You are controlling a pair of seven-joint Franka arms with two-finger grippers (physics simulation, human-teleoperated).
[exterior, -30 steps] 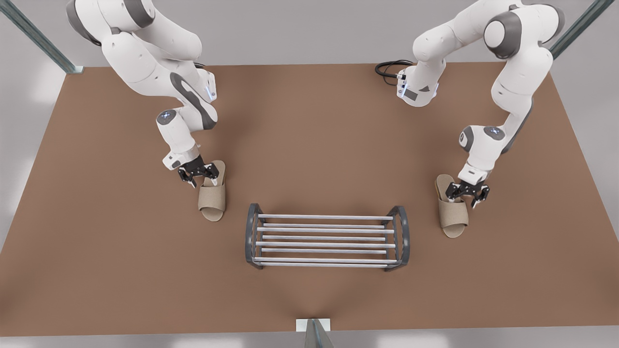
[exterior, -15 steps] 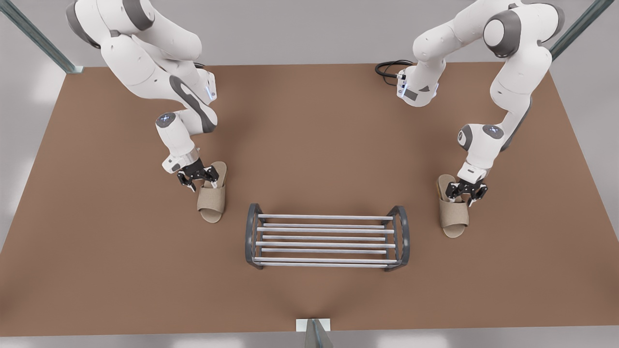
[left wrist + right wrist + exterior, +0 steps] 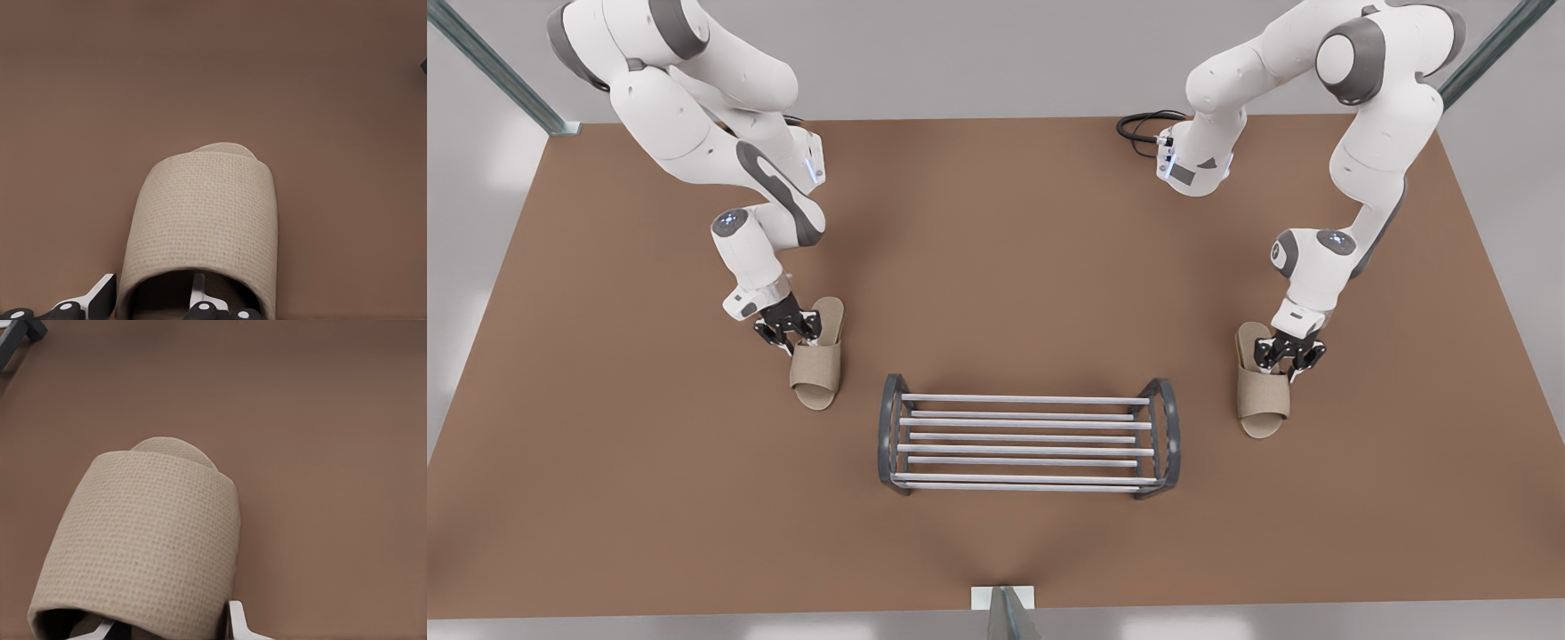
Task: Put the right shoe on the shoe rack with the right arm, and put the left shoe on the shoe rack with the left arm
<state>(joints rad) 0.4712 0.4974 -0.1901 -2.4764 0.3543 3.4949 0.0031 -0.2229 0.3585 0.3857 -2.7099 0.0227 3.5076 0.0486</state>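
Observation:
The right shoe point(image 3: 816, 369) point(image 3: 147, 540), a beige open-toe slipper, lies flat on the brown table at the front view's left. My right gripper point(image 3: 790, 336) point(image 3: 167, 630) is open, straddling the side wall of the slipper's upper at its opening, one finger inside and one outside. The left shoe point(image 3: 1261, 396) point(image 3: 207, 220) lies at the front view's right. My left gripper point(image 3: 1285, 363) point(image 3: 150, 300) is open and straddles that slipper's side wall the same way. Between the two slippers stands the shoe rack point(image 3: 1023, 442) point(image 3: 17, 333), with nothing on its bars.
The brown table point(image 3: 996, 267) stretches wide behind and in front of the rack. A black cable point(image 3: 1143, 124) loops at the back edge. At the middle of the front edge stands a grey post point(image 3: 1005, 612).
Both grippers have sunk a little onto the slippers and their fingers have drawn closer together. The left shoe's heel has shifted slightly toward the front view's right.

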